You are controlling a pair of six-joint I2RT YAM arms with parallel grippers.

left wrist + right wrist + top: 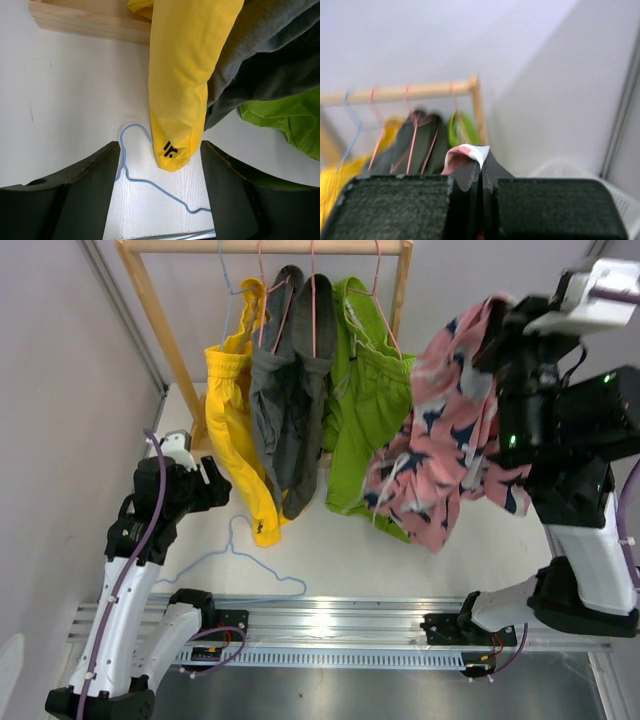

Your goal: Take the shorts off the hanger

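While the right claw holds the pink shorts high at the right, clear of the rail, the top view shows the yellow pair, grey pair and green pair hanging on their hangers. The pink hem trails against the green pair's lower edge. A blue hanger lies bare on the desk, and the left claw sits low beside the yellow hem.

From the left wrist, that claw's fingers stand apart with the yellow hem between them, touching neither as far as I can tell. The blue hanger's hook curls just beside the hem.

From the right wrist, the fingers are pressed together on a small fold of the pink shorts. The picture is blurred, so how deep the bite goes is unclear.

Likely trouble: so thin a pinch may slip and drop the pink shorts, or the trailing hem may catch the green pair and drag it askew. If the left claw pulls the yellow pair straight down, its hanger may come along or the rail may rock.
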